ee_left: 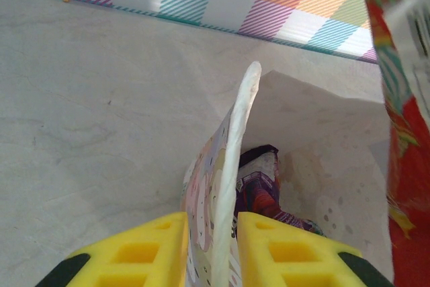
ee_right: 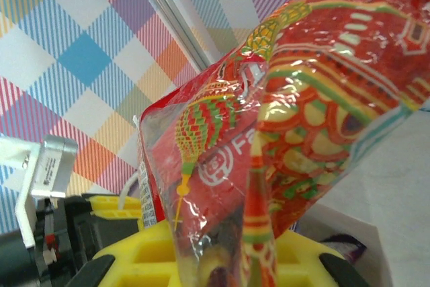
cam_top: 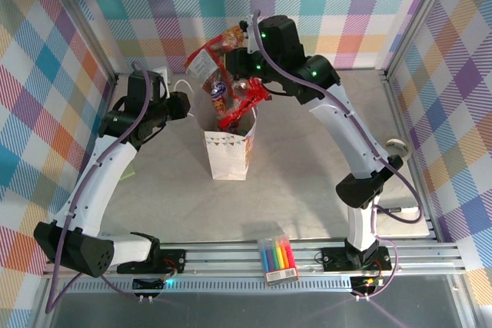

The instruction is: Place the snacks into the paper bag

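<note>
The white paper bag point(cam_top: 228, 151) stands upright mid-table with its mouth open. My left gripper point(cam_top: 187, 105) is part open around the bag's left rim, and in the left wrist view the printed wall point(ee_left: 232, 159) is between the yellow fingers of that gripper point(ee_left: 213, 223). A purple snack packet point(ee_left: 259, 186) lies inside the bag, and a red one point(cam_top: 244, 101) pokes out of its mouth. My right gripper point(cam_top: 234, 59) hovers just behind and above the bag, shut on a glossy red-and-orange snack packet point(cam_top: 213, 53). In the right wrist view that packet point(ee_right: 295, 119) hangs from the right gripper point(ee_right: 228, 253).
A pack of rainbow marker pens point(cam_top: 277, 259) lies on the front rail between the arm bases. Checked fabric walls and metal frame posts point(cam_top: 400, 51) close in the table on three sides. A small round white object point(cam_top: 396, 146) sits by the right edge.
</note>
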### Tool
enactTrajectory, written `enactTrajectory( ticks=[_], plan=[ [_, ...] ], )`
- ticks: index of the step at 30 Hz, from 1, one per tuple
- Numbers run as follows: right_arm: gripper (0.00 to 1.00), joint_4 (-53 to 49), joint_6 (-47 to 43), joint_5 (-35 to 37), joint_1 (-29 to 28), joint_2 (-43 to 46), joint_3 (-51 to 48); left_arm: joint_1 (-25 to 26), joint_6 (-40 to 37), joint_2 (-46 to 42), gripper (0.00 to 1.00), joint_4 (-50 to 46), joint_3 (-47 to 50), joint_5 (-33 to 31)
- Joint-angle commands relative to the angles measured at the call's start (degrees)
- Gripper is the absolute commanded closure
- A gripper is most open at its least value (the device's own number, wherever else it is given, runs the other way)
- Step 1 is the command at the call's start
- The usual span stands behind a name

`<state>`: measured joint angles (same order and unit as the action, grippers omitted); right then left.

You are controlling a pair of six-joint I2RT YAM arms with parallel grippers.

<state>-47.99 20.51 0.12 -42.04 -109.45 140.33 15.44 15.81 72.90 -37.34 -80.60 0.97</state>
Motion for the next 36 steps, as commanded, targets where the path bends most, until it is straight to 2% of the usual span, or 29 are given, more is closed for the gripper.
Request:
enactTrajectory(
  ticks=[1,21,36],
  plan=[
    [1.00,6.41,-1.95,1.27,-0.32,6.50,-1.03,-0.94,0.26,-0.72,0.74,-0.10,-1.27,0.18],
    [1.00,-3.64,-5.47,2.52,-0.32,5.26,-2.89,-0.94,0.45,-1.25,0.73,-0.47,-1.66,0.53],
    [1.00,-6.77,-5.49,4.22,-0.33,-0.82,3.36,-0.94,0.19,-0.31,0.73,-0.89,-2.35,1.84]
  ],
)
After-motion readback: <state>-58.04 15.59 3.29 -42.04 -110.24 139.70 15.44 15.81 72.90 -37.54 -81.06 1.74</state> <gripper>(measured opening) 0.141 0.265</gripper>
